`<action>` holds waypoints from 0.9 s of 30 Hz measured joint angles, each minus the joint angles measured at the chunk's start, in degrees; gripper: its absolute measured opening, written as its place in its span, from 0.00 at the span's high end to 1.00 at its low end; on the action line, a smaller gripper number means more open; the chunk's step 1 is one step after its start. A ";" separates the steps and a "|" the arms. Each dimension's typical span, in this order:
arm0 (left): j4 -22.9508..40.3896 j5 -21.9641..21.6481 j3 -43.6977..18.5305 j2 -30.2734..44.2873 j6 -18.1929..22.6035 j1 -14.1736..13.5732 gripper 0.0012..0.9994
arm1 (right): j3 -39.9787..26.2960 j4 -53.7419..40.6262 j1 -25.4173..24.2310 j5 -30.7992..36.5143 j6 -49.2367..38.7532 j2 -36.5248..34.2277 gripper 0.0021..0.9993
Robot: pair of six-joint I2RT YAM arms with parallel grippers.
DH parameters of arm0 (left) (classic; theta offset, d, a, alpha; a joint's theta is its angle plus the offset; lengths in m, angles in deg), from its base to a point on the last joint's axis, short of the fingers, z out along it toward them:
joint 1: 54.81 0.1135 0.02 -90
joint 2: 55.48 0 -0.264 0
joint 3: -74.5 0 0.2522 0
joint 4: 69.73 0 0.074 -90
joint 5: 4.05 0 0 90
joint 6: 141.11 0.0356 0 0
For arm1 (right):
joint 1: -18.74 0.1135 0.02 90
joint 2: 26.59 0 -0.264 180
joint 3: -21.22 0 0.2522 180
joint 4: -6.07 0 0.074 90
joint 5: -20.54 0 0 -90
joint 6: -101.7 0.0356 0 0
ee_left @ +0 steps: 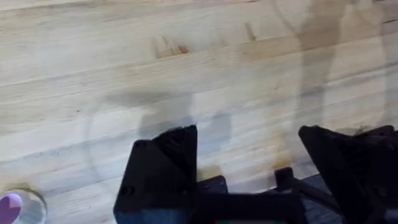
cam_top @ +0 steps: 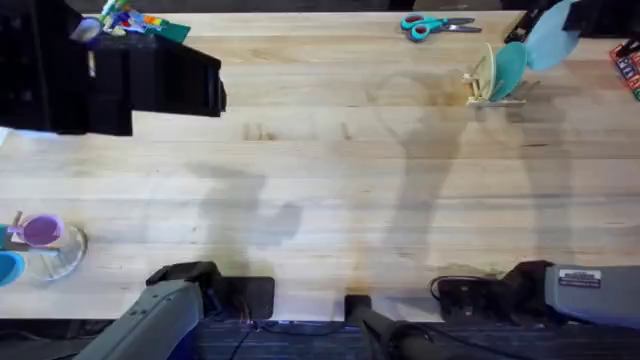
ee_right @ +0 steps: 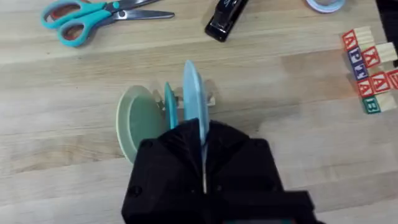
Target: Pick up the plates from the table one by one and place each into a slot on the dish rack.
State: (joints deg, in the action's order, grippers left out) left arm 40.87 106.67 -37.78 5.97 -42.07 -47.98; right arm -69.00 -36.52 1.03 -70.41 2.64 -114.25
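Observation:
My right gripper point(cam_top: 574, 22) point(ee_right: 200, 134) is shut on the rim of the light blue plate point(cam_top: 550, 40) point(ee_right: 191, 93), holding it on edge above the dish rack point(cam_top: 497, 97) point(ee_right: 212, 99) at the far right of the table point(cam_top: 320, 200). In the rack stand the pale cream plate point(cam_top: 484, 72) point(ee_right: 134, 121) and a darker teal plate point(cam_top: 509, 68) point(ee_right: 168, 102) beside it. The blue plate hangs next to the teal one; whether its lower edge sits in a slot is hidden. My left gripper point(ee_left: 249, 155) is open over bare wood on the left of the table.
Teal scissors point(cam_top: 437, 24) point(ee_right: 93, 15) lie behind the rack, with a black stapler point(ee_right: 225, 18) and letter blocks point(cam_top: 628, 65) point(ee_right: 370, 68) nearby. My raised left gripper point(cam_top: 110, 75) fills the far left. A clear glass dish point(cam_top: 62, 255) with a purple cup point(cam_top: 40, 230) sits front left.

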 joint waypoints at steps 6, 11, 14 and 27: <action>0.00 -0.01 0.00 0.00 0.01 0.00 0.01 | 0.00 0.05 0.67 0.00 -0.01 -1.68 0.97; 0.00 -0.01 0.00 0.00 0.00 0.00 0.01 | 0.00 0.07 0.67 0.02 0.00 -1.93 0.97; 0.00 0.01 0.00 0.00 0.00 0.00 0.01 | 0.00 0.07 0.67 0.02 -0.02 -1.93 0.97; 0.00 -0.01 0.00 -0.02 0.02 0.00 0.01 | 0.00 0.05 0.67 0.04 -0.02 -3.37 0.97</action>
State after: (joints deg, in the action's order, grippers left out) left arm 40.87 106.66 -37.78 5.95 -42.05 -47.98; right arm -69.00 -36.46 1.70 -70.37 2.62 -117.62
